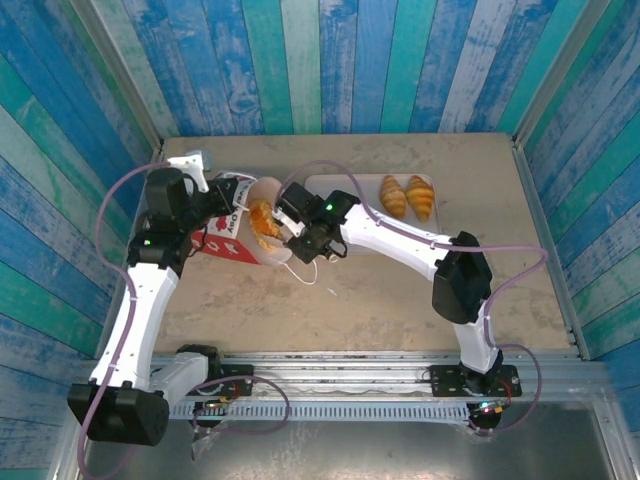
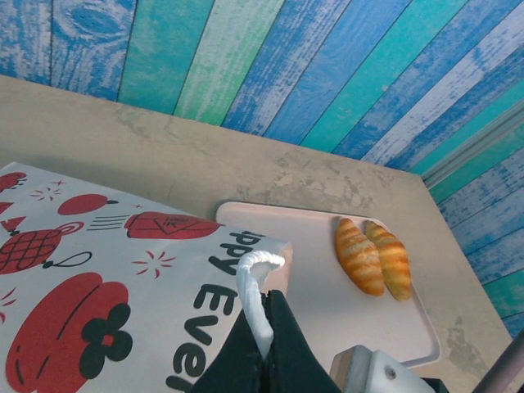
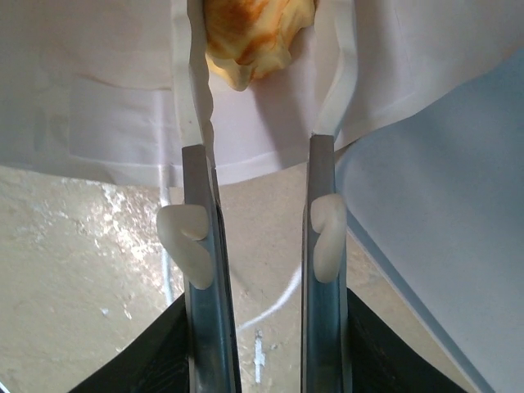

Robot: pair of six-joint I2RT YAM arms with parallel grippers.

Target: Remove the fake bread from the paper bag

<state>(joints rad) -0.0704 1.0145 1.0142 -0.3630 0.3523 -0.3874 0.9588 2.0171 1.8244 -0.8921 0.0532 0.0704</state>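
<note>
bread [image 3: 250, 33] in bag [image 1: 222, 238] mouth, dead ahead between right jaws' tips | right jaws half-wide, cannot tell if gripping | left jaws pinched on handle [image 2: 256, 288] | right arm nearer

Matt paper bag [image 2: 98, 270], smooth plastic-ish bread [image 2: 359, 255], walls [image 2: 246, 57] worn painted wood.

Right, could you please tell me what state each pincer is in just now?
Left pincer: shut on the paper bag's white string handle.
Right pincer: jaws apart either side of a pastry inside the bag; whether it grips cannot be told.
</note>
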